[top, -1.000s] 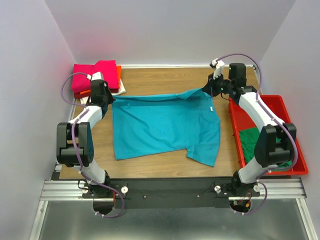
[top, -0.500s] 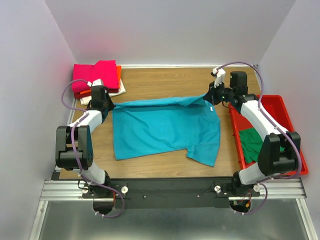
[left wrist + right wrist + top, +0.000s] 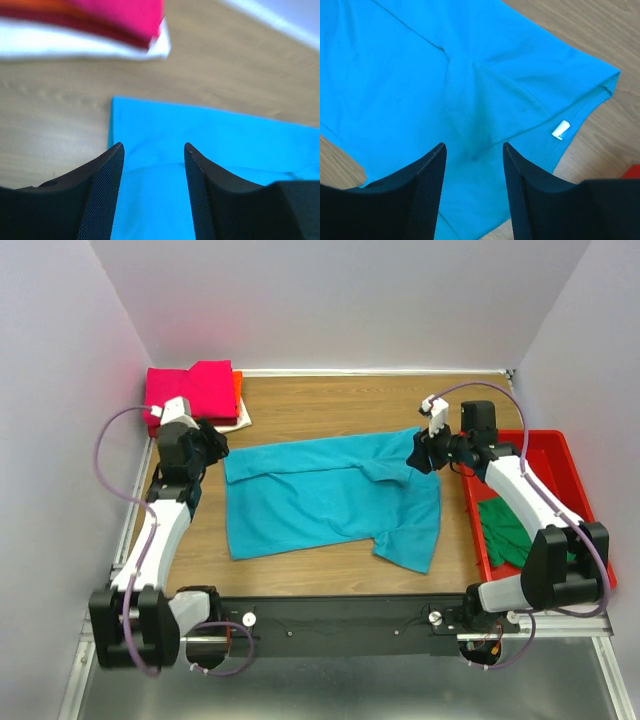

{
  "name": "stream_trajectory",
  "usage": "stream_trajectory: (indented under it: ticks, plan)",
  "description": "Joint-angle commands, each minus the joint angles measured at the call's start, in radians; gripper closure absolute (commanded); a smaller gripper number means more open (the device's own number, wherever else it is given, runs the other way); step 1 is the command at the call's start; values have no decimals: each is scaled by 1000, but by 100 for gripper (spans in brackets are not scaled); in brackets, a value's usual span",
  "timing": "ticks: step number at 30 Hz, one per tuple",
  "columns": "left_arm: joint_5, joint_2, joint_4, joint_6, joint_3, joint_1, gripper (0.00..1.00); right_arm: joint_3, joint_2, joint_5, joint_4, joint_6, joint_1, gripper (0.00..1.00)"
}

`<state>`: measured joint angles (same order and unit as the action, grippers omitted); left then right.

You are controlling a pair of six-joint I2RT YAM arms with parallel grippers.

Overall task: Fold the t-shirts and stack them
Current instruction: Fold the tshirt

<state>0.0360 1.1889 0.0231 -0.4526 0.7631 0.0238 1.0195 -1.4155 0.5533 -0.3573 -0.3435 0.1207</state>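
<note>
shirt (image 3: pixel 330 500): teal, mid-frame, top edge lapped over, bunched upper right | left gripper (image 3: pixel 152 147): open, empty, at its upper-left corner | right gripper (image 3: pixel 472 147): open, empty, above bunch | tip: likely flatten bunch, grip both ends level before next fold

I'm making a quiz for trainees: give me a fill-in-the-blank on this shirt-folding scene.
The teal t-shirt has a neck label coloured ____.
The green t-shirt lies in a tray coloured ____.
The left gripper and right gripper both have jaws ____.
Missing: white; red; open.
</note>
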Motion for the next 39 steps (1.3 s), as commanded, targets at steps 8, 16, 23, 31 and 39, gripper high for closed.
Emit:
stream_trajectory:
  ticks: [8,16,23,31,39]
  plan:
    - [45,-210,6,170,-14,-4,41,139,-94,54,-212,-311,127,45]
    - [54,-242,11,221,-34,-4,41,165,-285,-269,-158,-483,451,47]
    - [56,-221,-2,224,-25,-5,41,260,-437,-490,-123,-479,511,50]
    - [79,-222,-11,221,-27,-5,41,281,-494,-601,-85,-445,510,49]
    - [84,-224,-14,219,-28,-5,41,329,-563,-691,-71,-419,508,49]
